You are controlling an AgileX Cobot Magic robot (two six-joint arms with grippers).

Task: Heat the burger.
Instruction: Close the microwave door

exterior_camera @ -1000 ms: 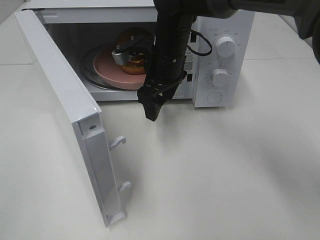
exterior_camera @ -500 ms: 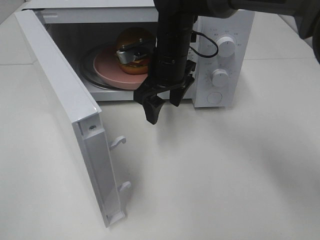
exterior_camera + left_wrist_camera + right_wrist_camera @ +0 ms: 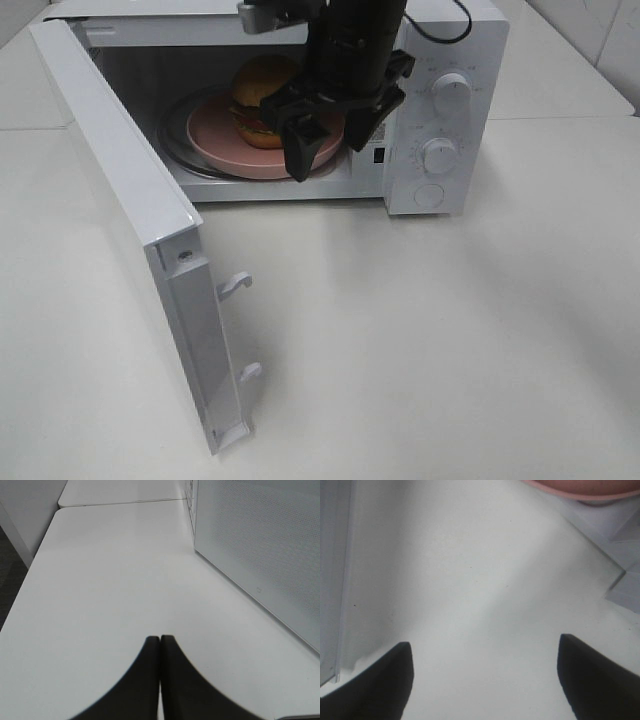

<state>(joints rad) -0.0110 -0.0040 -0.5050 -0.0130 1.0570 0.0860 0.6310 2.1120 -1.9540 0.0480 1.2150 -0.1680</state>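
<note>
**Hidden / unclear.** The right arm crossed in front of the open microwave (image 3: 455,40) and covered the right side of the burger (image 3: 258,92). Only the bun's left part and a strip of filling showed. The burger sat on the pink plate (image 3: 225,140), inside the cavity on the glass turntable (image 3: 172,135). The plate's right edge was masked by the right end effector (image 3: 330,145). In the right wrist view the two dark fingertips (image 3: 385,680) and a sliver of plate rim (image 3: 580,492) appeared, with no burger in it. The left end effector (image 3: 160,650) was out of the high view. Its wrist view showed its fingers pressed together over the table beside a white perforated panel (image 3: 260,545). What that panel belonged to could not be told.

**End effectors.** The right fingers stood wide apart and held nothing.

**Surface / room.** The table (image 3: 450,330) was white with a seam running behind the microwave. The door (image 3: 120,190) was swung fully open to the left. Two knobs (image 3: 452,92) and a round button (image 3: 430,195) sat on the control panel. Dark floor (image 3: 10,570) showed past the table edge.

**Against one second earlier.** The right end effector had risen from low in front of the cavity to the level of its mouth, and the arm no longer blocked the upper right corner. The burger, plate and door were unchanged.
</note>
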